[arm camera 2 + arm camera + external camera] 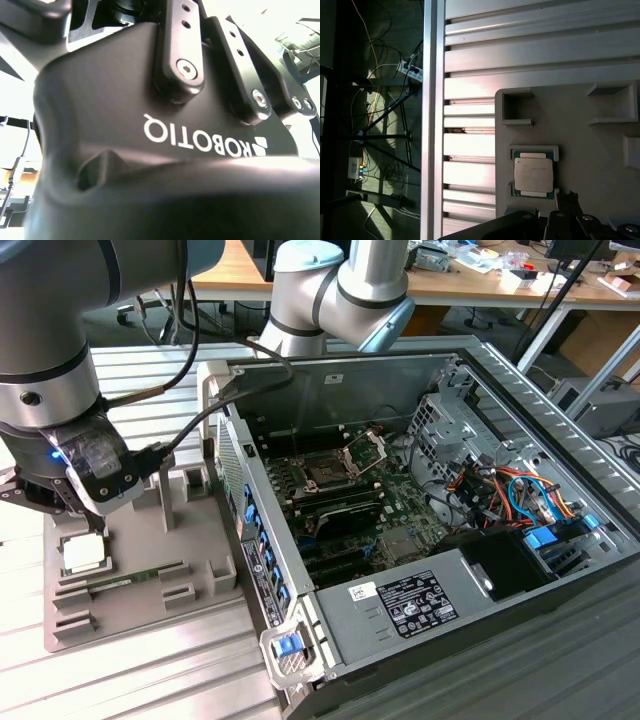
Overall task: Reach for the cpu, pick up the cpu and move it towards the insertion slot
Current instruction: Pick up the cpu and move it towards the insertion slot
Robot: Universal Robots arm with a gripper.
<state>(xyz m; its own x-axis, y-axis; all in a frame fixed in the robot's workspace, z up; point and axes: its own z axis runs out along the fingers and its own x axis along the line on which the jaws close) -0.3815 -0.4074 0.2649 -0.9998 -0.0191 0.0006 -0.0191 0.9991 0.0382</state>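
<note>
Claw (45, 498) over the cpu (534, 172)
The cpu lies seated in the tray (150, 590), well apart from the slot (325, 472); I cannot tell the claw's opening.

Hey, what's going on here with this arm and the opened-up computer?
A robot arm has its gripper low over the grey tray, at the exterior view's left of the open computer case. The cpu lies in its seat on that tray, not yet lifted. The insertion slot sits on the green board inside the case, away from the arm.
</note>
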